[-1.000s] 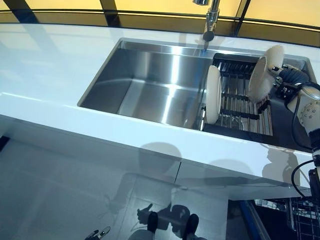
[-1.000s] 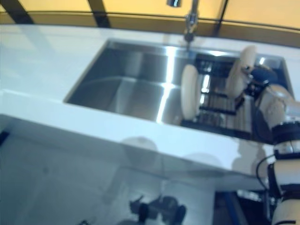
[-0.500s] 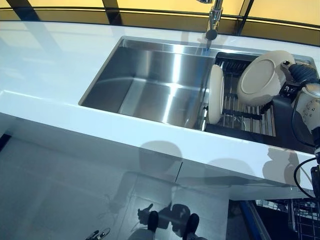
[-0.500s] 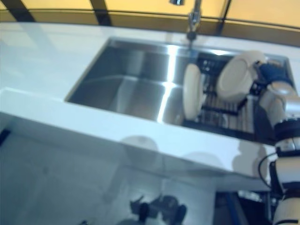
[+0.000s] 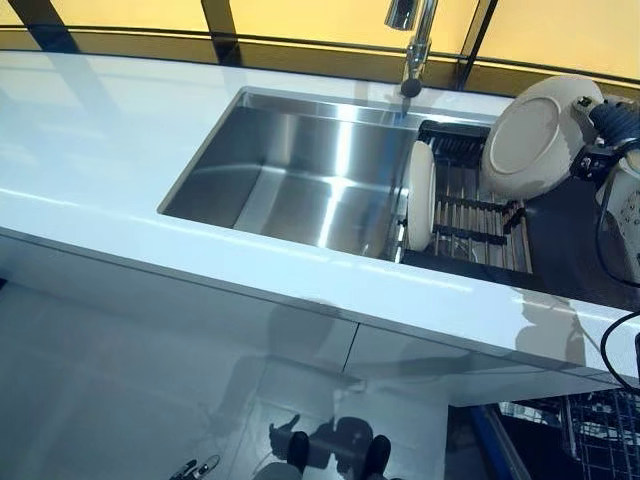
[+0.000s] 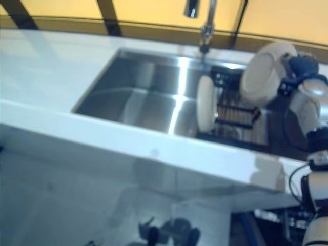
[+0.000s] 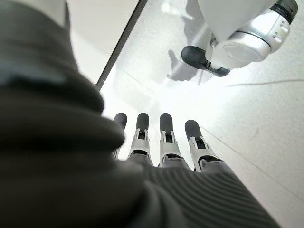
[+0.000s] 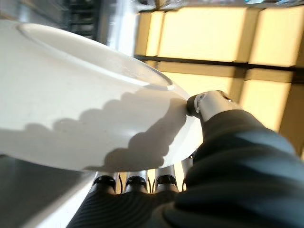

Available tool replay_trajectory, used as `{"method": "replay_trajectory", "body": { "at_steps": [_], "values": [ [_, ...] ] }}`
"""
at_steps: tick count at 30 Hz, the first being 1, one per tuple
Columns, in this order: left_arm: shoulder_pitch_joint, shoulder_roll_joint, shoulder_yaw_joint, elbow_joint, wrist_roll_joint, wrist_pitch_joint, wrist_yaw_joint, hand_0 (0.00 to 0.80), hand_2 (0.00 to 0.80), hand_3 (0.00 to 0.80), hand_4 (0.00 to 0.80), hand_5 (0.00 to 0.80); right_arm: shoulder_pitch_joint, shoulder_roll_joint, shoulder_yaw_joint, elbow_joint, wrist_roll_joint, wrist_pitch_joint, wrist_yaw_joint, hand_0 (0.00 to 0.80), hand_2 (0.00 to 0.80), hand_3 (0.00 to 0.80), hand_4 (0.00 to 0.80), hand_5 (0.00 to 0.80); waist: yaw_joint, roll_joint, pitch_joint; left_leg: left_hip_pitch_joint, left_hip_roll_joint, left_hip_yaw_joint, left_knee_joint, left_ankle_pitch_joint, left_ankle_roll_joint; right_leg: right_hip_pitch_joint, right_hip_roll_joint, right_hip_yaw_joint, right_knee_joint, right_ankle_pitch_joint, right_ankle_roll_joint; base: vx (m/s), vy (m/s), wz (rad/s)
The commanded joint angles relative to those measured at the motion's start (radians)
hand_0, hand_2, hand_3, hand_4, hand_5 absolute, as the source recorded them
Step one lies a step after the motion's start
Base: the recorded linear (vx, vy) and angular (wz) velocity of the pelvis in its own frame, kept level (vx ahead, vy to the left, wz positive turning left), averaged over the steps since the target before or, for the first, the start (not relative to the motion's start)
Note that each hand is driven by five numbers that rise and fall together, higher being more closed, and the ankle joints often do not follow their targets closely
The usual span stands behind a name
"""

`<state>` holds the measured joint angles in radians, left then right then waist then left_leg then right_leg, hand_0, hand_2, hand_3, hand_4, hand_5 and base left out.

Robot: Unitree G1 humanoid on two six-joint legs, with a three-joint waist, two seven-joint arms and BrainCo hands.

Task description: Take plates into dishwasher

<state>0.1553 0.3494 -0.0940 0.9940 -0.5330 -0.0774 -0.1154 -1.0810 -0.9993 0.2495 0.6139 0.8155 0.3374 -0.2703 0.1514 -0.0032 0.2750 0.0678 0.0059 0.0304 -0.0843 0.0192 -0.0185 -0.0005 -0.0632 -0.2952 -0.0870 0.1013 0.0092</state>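
My right hand (image 5: 612, 128) is shut on a cream plate (image 5: 535, 135) and holds it lifted above the dark dish rack (image 5: 476, 215) at the right end of the sink, its underside turned toward me. In the right wrist view the plate (image 8: 80, 118) is pinched between my thumb (image 8: 209, 102) and fingers. A second cream plate (image 5: 421, 195) stands on edge in the rack's left side. My left hand (image 7: 161, 142) hangs low over the floor with straight fingers, holding nothing.
The steel sink basin (image 5: 300, 170) lies left of the rack, with a faucet (image 5: 412, 45) behind it. A white countertop (image 5: 100, 130) surrounds the sink. A wire dishwasher basket (image 5: 590, 440) shows below the counter at the lower right.
My right hand has lifted the plate out of the rack and raised it up and to the right, turning its underside toward me. The camera has shifted a little.
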Motion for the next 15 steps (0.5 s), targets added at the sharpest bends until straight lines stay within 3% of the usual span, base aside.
{"method": "replay_trajectory", "body": {
  "at_steps": [1,13,15],
  "values": [
    [0.015,0.034,-0.015,0.014,0.015,-0.020,0.010,0.000,0.000,0.000,0.000,0.000,-0.122,-0.084,0.075,-0.062,-0.016,-0.008,0.006,0.800,0.800,0.800,0.800,0.800,-0.002,-0.058,-0.112,-0.001,0.000,0.037,-0.003,-0.072,0.008,0.100,-0.029,-0.041,0.000,-0.130,0.062,-0.044,0.066,-0.18],
    [-0.032,0.032,-0.022,0.027,0.032,-0.014,0.011,0.000,0.000,0.000,0.000,0.000,-0.147,-0.158,0.116,-0.068,-0.026,0.036,0.046,0.800,0.800,0.800,0.800,0.800,-0.044,-0.087,-0.167,0.067,-0.006,0.091,-0.003,-0.103,0.033,0.135,-0.022,0.014,0.000,-0.130,0.065,-0.056,0.074,-0.14],
    [-0.047,0.034,-0.030,0.024,0.067,-0.016,0.003,0.000,0.000,0.000,0.000,0.000,-0.155,-0.166,0.126,-0.053,-0.016,0.032,0.042,0.800,0.800,0.800,0.800,0.800,-0.049,-0.093,-0.160,0.056,-0.007,0.110,0.069,-0.136,0.042,0.147,-0.029,0.019,0.000,-0.125,0.061,-0.080,0.121,-0.13]
  ]
}}
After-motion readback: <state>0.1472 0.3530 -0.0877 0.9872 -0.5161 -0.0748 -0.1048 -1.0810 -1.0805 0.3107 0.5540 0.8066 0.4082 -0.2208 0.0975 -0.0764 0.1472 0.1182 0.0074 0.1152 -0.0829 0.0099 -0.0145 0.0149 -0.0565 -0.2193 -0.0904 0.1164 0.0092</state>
